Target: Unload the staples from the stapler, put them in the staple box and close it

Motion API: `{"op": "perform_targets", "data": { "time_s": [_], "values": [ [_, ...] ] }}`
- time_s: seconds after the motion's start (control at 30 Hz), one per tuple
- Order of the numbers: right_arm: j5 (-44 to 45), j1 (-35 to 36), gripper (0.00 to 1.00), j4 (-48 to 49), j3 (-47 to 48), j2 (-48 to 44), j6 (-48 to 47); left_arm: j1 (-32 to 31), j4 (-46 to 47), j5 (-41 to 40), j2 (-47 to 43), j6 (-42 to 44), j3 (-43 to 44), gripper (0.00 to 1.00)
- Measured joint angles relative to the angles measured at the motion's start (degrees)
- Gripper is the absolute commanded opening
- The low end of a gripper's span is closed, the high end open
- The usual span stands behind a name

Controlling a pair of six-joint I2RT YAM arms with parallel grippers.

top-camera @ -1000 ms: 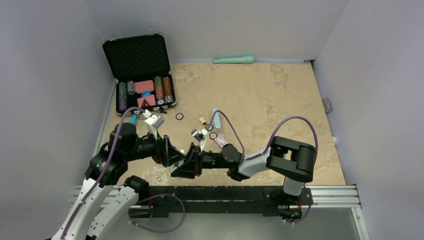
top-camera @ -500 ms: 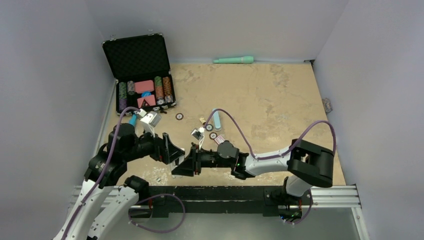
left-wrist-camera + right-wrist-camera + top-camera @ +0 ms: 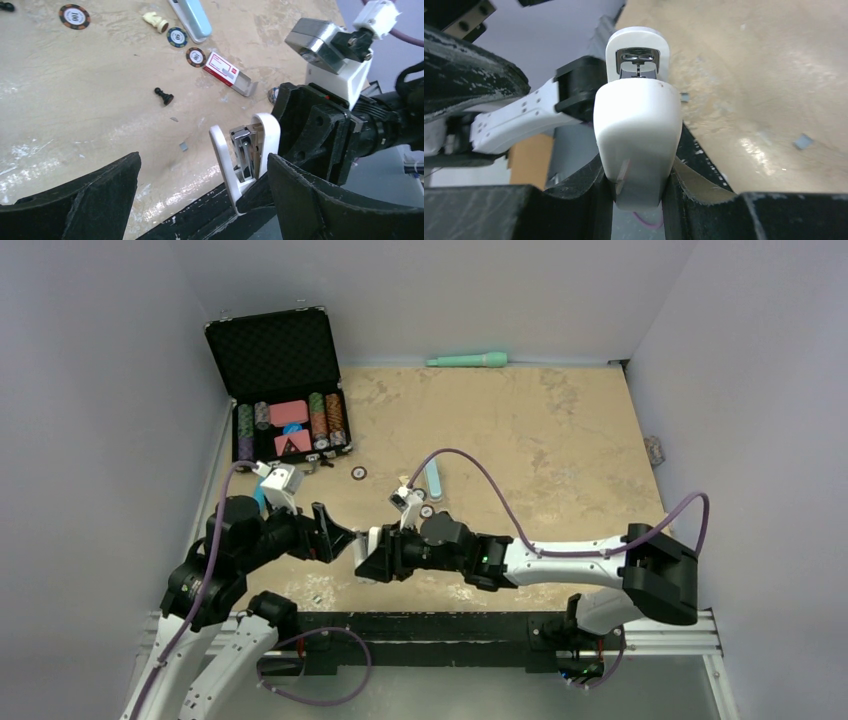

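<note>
**A:** Two grippers face each other well above the near edge of the table. Which one has the stapler?

**B:** The right gripper. Its fingers are clamped on the white stapler from both sides, low on the body. The nose points away from it, toward the left arm.

**A:** Is the stapler resting on the table?

**B:** It is lifted off the surface. The left wrist view shows it tilted, with its two white halves a little apart and the metal channel showing between them.

**A:** And the left gripper?

**B:** The left gripper is spread wide and holds nothing. Its fingers stand to either side of the stapler's nose, close by but not touching it.

**A:** What else is out there?

**B:** A small red-and-white box lies open on the table beyond the stapler. A poker chip is just beside it and a black chess pawn is near. A black case stands open at the far left corner, with chips inside.
</note>
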Motion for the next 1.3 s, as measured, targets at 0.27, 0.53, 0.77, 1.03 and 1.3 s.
{"op": "perform_targets", "data": {
  "time_s": [0.27,0.53,0.77,1.03,1.3],
  "values": [
    [8.7,-3.0,0.0,-20.0,7.9,-3.0,-4.9,0.3,-0.7,-4.2,0.0,-0.6,0.1,1.0],
    [13.8,-13.1,0.0,-35.5,15.2,-4.2,-10.3,0.3,-0.7,-4.5,0.0,-1.0,0.1,1.0],
    [19.7,-19.1,0.0,-46.0,21.9,-1.0,-13.3,0.3,-0.7,-4.5,0.0,-1.0,0.1,1.0],
    [22.3,-26.4,0.0,-52.5,25.1,4.2,-17.4,0.3,-0.7,-4.5,0.0,-1.0,0.1,1.0],
    [22.9,-31.6,0.0,-54.3,27.8,8.1,-20.8,0.3,-0.7,-4.2,0.0,-1.0,0.1,1.0]
  ]
}}
